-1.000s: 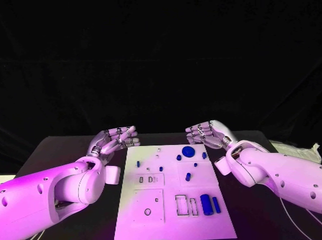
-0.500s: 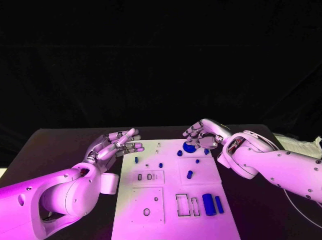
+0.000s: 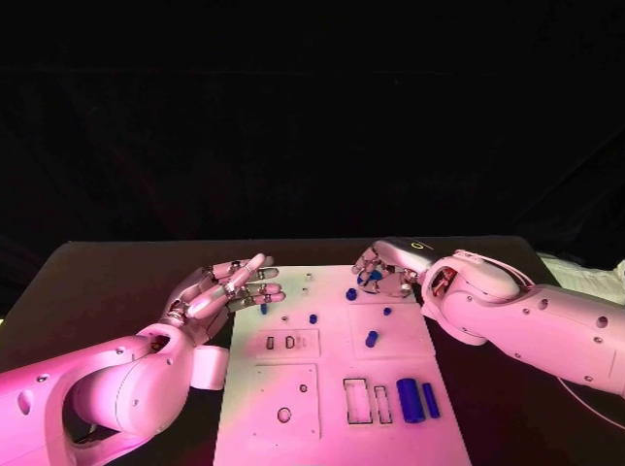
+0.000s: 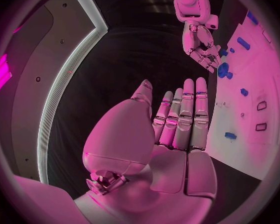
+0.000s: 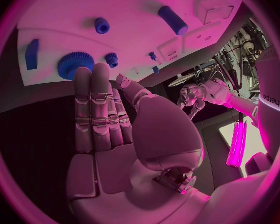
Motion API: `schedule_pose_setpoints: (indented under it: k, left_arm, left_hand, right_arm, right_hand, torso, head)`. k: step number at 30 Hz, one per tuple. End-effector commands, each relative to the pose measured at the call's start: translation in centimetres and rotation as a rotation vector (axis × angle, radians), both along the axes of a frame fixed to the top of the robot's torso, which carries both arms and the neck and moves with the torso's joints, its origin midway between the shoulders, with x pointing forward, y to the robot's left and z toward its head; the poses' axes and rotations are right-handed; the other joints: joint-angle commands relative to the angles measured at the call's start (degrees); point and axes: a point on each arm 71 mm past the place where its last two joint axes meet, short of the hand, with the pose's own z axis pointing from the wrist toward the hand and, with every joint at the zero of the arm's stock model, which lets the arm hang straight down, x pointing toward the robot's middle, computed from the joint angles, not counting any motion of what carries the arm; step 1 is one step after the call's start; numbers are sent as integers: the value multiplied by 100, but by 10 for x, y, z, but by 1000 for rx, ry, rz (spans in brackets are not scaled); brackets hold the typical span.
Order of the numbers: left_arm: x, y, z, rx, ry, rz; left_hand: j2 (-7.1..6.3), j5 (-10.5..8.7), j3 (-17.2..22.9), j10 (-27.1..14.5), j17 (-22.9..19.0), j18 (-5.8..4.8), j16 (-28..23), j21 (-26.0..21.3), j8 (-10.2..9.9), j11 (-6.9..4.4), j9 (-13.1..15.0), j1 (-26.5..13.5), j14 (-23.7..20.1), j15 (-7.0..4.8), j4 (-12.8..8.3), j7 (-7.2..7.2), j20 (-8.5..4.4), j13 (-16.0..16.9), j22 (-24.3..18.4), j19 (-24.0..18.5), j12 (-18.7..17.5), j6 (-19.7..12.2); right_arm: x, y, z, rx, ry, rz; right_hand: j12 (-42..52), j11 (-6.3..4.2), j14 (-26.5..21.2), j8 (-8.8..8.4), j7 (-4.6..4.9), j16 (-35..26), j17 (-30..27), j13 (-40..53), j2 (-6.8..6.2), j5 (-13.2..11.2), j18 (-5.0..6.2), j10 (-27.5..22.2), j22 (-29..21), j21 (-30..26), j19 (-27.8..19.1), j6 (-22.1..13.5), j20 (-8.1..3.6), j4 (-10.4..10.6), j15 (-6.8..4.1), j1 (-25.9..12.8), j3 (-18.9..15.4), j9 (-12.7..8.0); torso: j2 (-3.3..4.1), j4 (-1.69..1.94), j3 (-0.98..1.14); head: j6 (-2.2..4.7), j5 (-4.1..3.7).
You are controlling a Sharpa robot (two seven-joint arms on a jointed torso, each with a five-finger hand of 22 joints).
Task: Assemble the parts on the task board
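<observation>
The white task board [image 3: 334, 388] lies in the middle of the black table. Several small blue parts [image 3: 372, 338] are scattered over its far half, and two blue cylinders [image 3: 408, 400] lie at its near right. My right hand [image 3: 387, 267] hovers over the board's far right corner with nothing in it. In the right wrist view its straight fingertips [image 5: 90, 77] reach the large blue gear [image 5: 68, 64]. My left hand [image 3: 229, 286] floats at the board's far left edge, fingers straight and apart, holding nothing. The left wrist view shows that hand [image 4: 171, 129] and the right hand [image 4: 199, 45] by the gear [image 4: 224, 69].
A white packet [image 3: 585, 277] lies at the table's right edge. Empty rectangular slots [image 3: 357, 398] and a round hole [image 3: 284, 415] mark the board's near half. Bare black table lies on both sides of the board.
My right hand has moved in over the board's far right corner and lowered onto the blue gear. My left hand has drawn slightly closer to the board's left edge.
</observation>
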Motion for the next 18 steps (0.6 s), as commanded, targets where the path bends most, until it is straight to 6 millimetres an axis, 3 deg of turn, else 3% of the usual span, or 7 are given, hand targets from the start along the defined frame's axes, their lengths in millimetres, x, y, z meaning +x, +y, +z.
schedule_pose_setpoints:
  k: [1, 4, 8, 18]
  left_arm:
    - [-2, -4, 2, -22, 1, -28]
    - [-2, -5, 3, -23, 1, -31]
    - [-3, -5, 3, -24, 2, -34]
    - [-2, -5, 3, -22, 6, -35]
  left_hand:
    - [67, 9, -9, 46, 9, 72, -41, 32, -28, 14, -5, -3, 43, -1, -36, 1, 13, -1, -3, 48, -32, 49]
    - [67, 9, -10, 44, 10, 72, -42, 33, -31, 15, -6, -2, 45, -1, -38, 3, 13, -1, -3, 50, -35, 47]
    - [68, 9, -11, 43, 11, 71, -44, 33, -34, 16, -6, -2, 46, 0, -39, 5, 12, -2, -3, 52, -37, 47]
    - [71, 8, -20, 34, 19, 68, -52, 34, -50, 25, -9, -12, 52, 3, -39, 20, 11, -4, -5, 60, -53, 38]
  right_arm:
    - [0, 3, -4, -97, 24, -3]
    - [0, 5, -5, -110, 30, 3]
    - [1, 9, -7, -127, 40, 11]
    - [2, 15, -10, -168, 56, 19]
  right_hand:
    - [14, 11, 181, -13, -24, 396, 256, 12, -116, -32, -119, -104, 695, 595, 215, -26, 13, 122, -22, 5, 71, -5]
    - [-2, 27, 160, -5, -41, 907, 692, 8, -162, -30, -205, -136, 1317, 1087, 371, -19, 28, 225, -20, 33, 155, -1]
    - [-9, 25, 105, -4, -45, 1455, 1204, 6, -230, -28, -256, -140, 1746, 1449, 433, -24, 42, 343, -10, 75, 244, 0]
    - [-7, 15, 114, -2, -69, 2054, 1801, 6, -277, -43, -326, -136, 2240, 1827, 572, -33, 49, 489, -11, 83, 298, 1]
  torso:
    - [65, 22, -17]
    - [82, 24, -19]
    - [108, 32, -21]
    - [164, 45, -20]
  head:
    - [5, -8]
    - [-5, -10]
    - [-6, -38]
    - [1, -36]
